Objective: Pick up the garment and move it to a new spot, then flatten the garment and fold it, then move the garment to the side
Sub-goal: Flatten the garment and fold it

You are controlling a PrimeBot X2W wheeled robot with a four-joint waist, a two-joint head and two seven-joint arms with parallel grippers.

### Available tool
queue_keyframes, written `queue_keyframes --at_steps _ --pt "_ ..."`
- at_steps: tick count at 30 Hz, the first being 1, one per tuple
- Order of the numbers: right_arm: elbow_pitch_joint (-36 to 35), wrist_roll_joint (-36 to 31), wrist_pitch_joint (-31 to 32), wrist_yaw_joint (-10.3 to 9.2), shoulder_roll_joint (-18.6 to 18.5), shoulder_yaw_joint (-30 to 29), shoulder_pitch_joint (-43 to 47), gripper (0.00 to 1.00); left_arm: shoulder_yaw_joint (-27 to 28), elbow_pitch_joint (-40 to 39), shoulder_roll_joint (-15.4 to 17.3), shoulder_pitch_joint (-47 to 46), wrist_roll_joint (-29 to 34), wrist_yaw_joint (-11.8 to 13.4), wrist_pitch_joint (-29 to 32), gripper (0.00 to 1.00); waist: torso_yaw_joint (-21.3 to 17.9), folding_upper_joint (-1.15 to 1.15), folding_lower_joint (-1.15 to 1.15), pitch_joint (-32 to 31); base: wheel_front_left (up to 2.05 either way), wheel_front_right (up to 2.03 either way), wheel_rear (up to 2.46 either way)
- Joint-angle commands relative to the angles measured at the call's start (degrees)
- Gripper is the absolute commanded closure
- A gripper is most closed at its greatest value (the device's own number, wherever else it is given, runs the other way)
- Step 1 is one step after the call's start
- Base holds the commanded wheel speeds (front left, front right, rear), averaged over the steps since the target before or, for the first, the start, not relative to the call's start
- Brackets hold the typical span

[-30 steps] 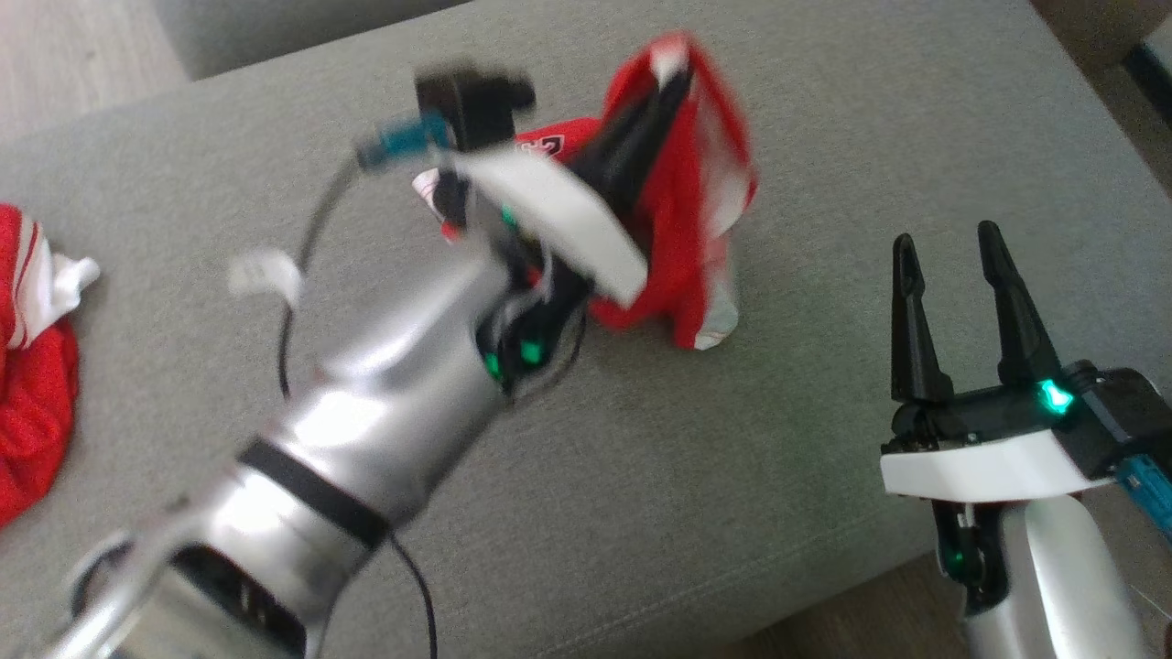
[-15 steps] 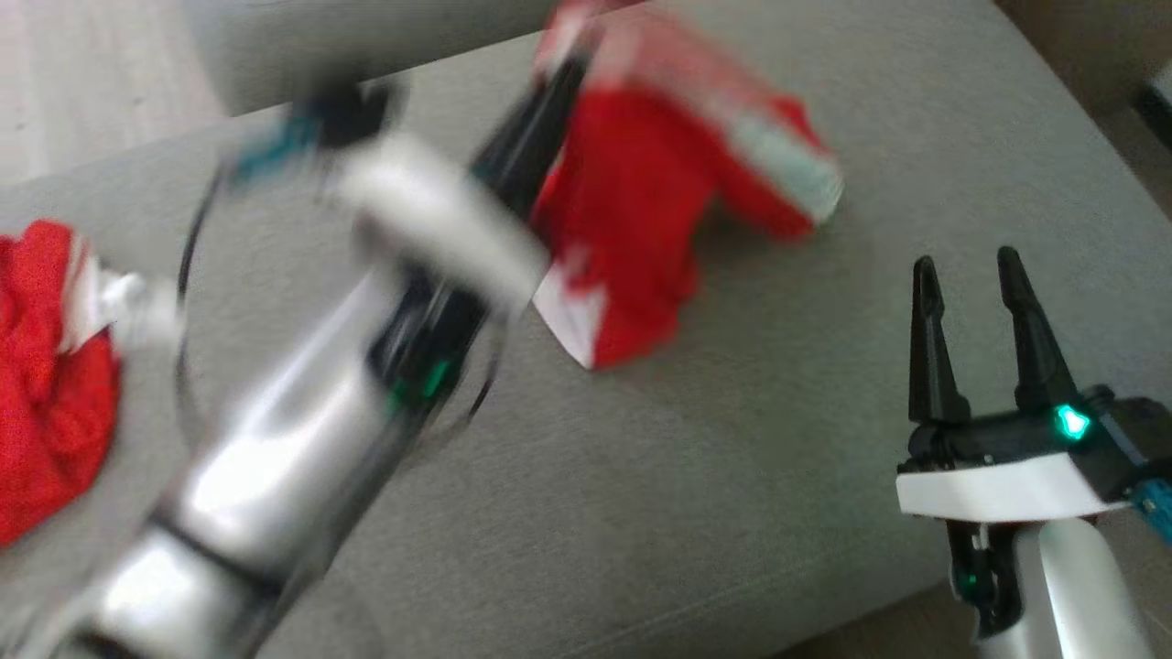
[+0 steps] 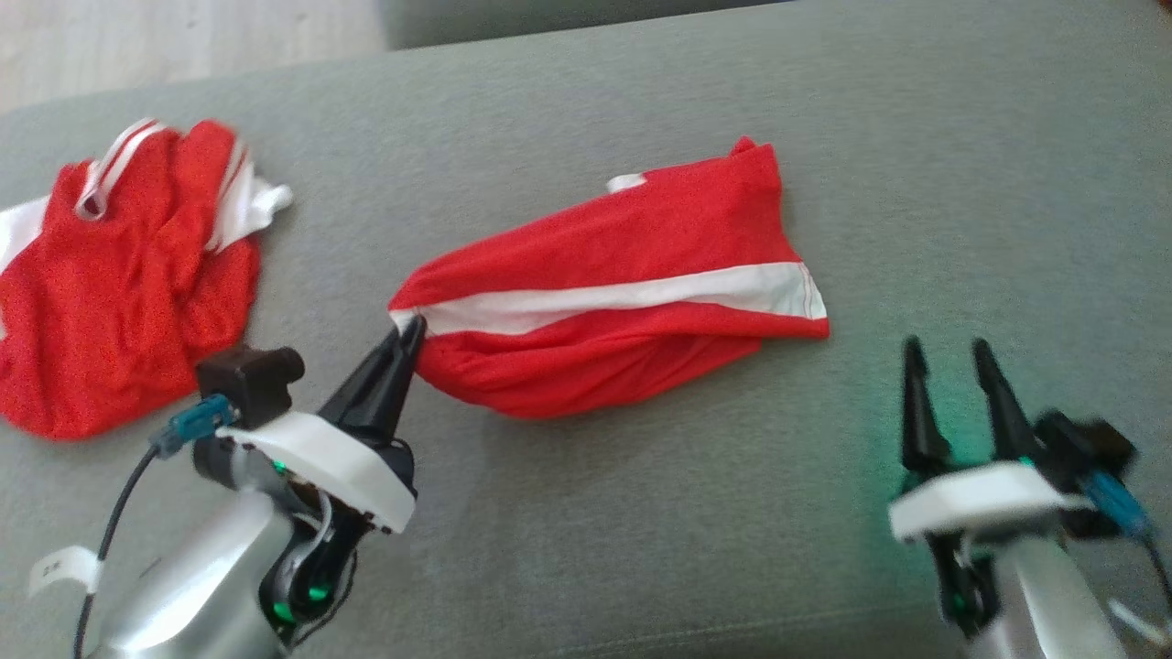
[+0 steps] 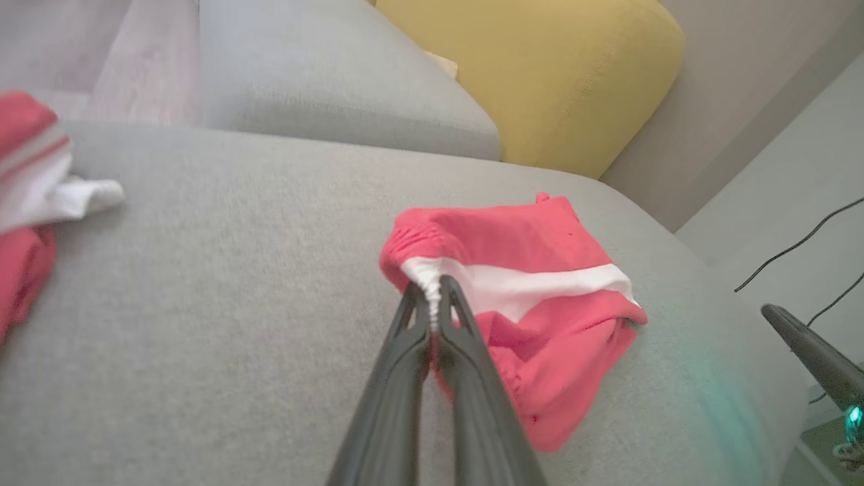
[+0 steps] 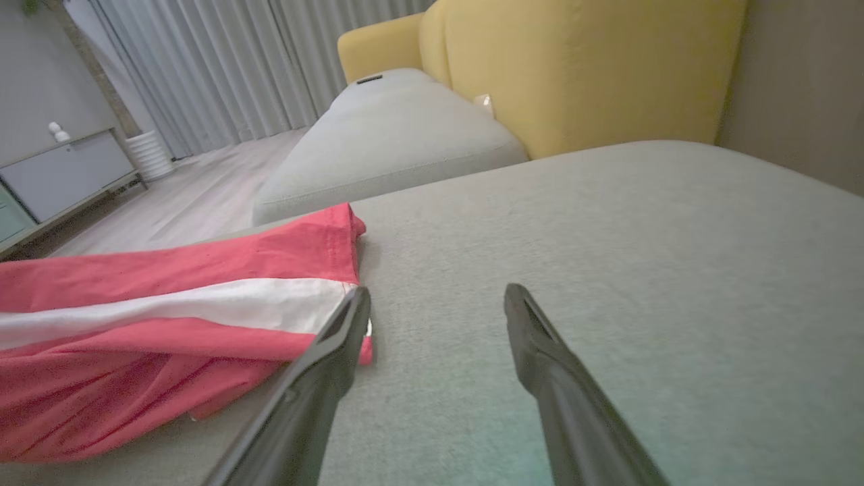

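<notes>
The garment [image 3: 623,284] is a pair of red shorts with a white side stripe, lying stretched out on the grey cushion [image 3: 586,513]. My left gripper [image 3: 407,334] is shut on its white waistband corner at the left end; in the left wrist view the fingers [image 4: 466,351] pinch that gathered white edge of the garment [image 4: 533,270]. My right gripper [image 3: 943,352] stands open just right of and below the garment's hem, nothing between its fingers. In the right wrist view the garment [image 5: 169,324] lies to the left of the open right gripper [image 5: 439,297].
A second red garment with white stripes [image 3: 119,275] lies crumpled at the cushion's left end. Beyond the cushion are another grey seat [image 5: 391,135] and a yellow armchair [image 5: 580,67]. The cushion's front edge runs just below both grippers.
My left gripper came down and toward me from high over the cushion, drawing the garment out long and flat. The head camera has shifted too. The right gripper stayed open.
</notes>
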Motion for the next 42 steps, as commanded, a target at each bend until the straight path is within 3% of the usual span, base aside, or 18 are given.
queue_keyframes --at_steps 1,8,11,15,16,17,18,20,28,32,38,42 --pt "0.55 0.69 -0.37 0.42 -0.27 2.14 -4.95 0.00 3.34 -2.19 2.20 -1.17 3.16 0.73 -0.74 1.00 2.32 0.00 0.00 1.34 0.00 0.00 0.00" --pt "17.53 2.28 6.76 0.42 -0.27 5.37 -17.79 0.00 7.83 -2.54 1.59 0.41 11.83 -0.02 -0.75 1.00 5.31 0.00 0.00 2.55 0.00 0.00 0.00" --pt "23.68 1.87 8.60 0.42 -0.27 8.55 -21.80 0.00 9.52 -1.53 -0.45 0.03 14.66 -1.05 -0.76 1.00 6.93 0.00 0.00 2.79 0.00 0.00 0.00" --pt "27.73 3.43 10.48 0.42 -0.27 12.79 -22.92 0.00 10.44 -0.33 -2.39 0.14 16.52 -2.48 -0.76 1.00 8.02 0.00 0.00 2.58 0.00 0.00 0.00" --pt "28.48 3.80 10.78 0.42 -0.27 13.75 -23.02 0.04 10.67 -0.08 -2.78 0.26 16.94 -2.77 -0.76 1.00 8.16 0.00 0.00 2.50 0.00 0.00 0.00" --pt "29.14 4.32 10.94 0.42 -0.27 14.49 -23.08 0.13 10.92 0.14 -3.16 0.37 17.38 -3.00 -0.76 1.00 8.34 0.00 0.00 2.42 0.00 0.00 0.00" --pt "29.70 4.88 10.82 0.42 -0.27 14.93 -23.18 0.68 11.16 0.34 -3.50 0.52 17.82 -3.22 -0.76 1.00 8.46 0.00 0.00 2.33 0.00 0.00 0.00" --pt "30.76 5.34 10.27 0.42 -0.27 15.67 -23.42 1.00 11.60 0.69 -4.11 0.85 18.63 -3.65 -0.76 1.00 8.65 0.00 0.00 2.07 0.00 0.00 0.00" --pt "30.24 8.35 5.54 0.42 -1.96 19.27 -23.98 1.00 14.36 1.05 -5.14 2.53 21.49 -4.94 -0.76 1.00 7.56 0.00 0.00 -0.51 0.00 0.00 0.00" --pt "27.19 9.05 1.81 0.42 -3.78 17.90 -23.99 1.00 15.73 -0.66 -5.01 2.89 23.34 -4.71 -0.76 1.00 6.27 0.00 0.00 -2.33 0.00 0.00 0.00" --pt "15.32 9.39 -0.10 0.42 -6.79 11.27 -24.49 1.00 17.36 -7.20 -3.80 0.15 24.13 -5.71 0.12 1.00 3.14 0.00 0.00 -3.96 0.00 0.00 0.00" --pt "2.72 9.96 2.87 0.42 -8.75 6.19 -28.85 1.00 18.34 -13.71 -2.05 -10.52 22.77 -7.62 6.19 1.00 1.10 0.00 0.00 -1.26 0.00 0.00 0.00"
